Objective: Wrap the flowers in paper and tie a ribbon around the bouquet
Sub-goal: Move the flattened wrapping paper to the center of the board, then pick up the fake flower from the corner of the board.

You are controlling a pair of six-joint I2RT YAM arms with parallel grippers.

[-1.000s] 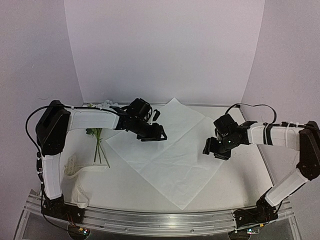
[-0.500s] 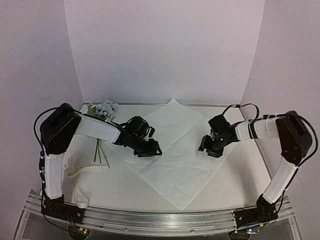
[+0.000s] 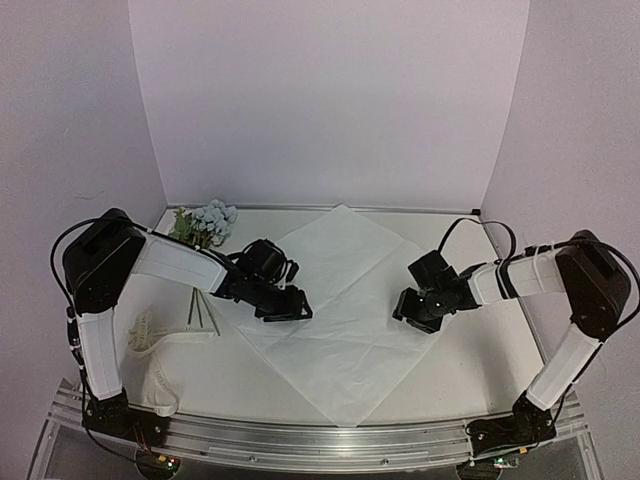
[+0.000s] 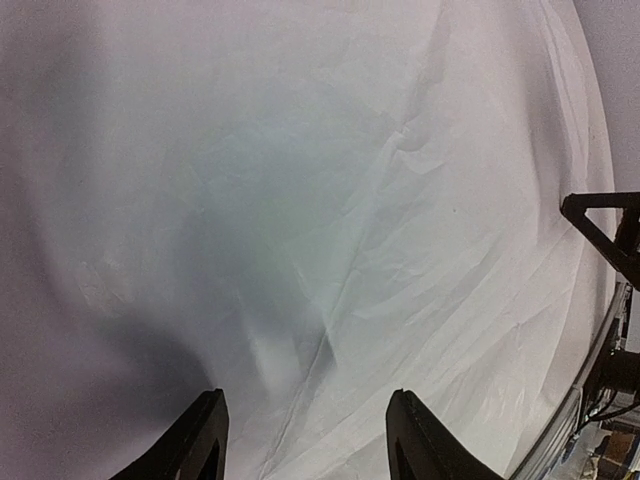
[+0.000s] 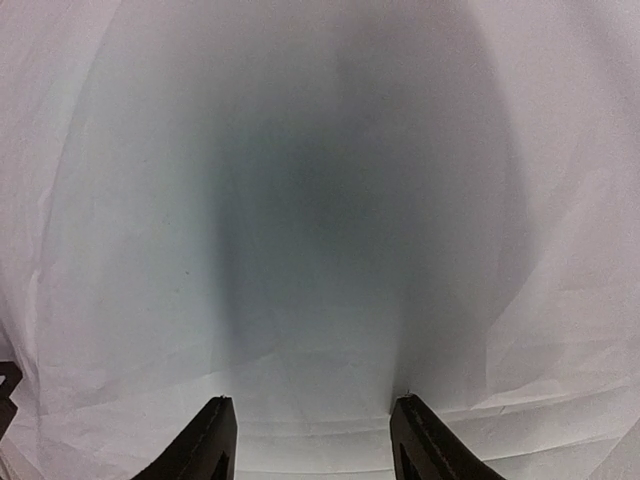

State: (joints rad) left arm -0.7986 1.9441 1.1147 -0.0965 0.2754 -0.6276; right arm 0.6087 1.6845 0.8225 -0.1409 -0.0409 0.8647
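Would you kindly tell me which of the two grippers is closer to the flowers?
The left gripper, over the left side of the paper; the flowers lie far left, whereas the right gripper is over its right side.

legible text: none | labels, numbers, signs: none

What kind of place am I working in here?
Likely a lab test booth, not a florist's: plain pale backdrop walls, an aluminium rail along the near edge, and just the paper, flowers and ribbon laid out.
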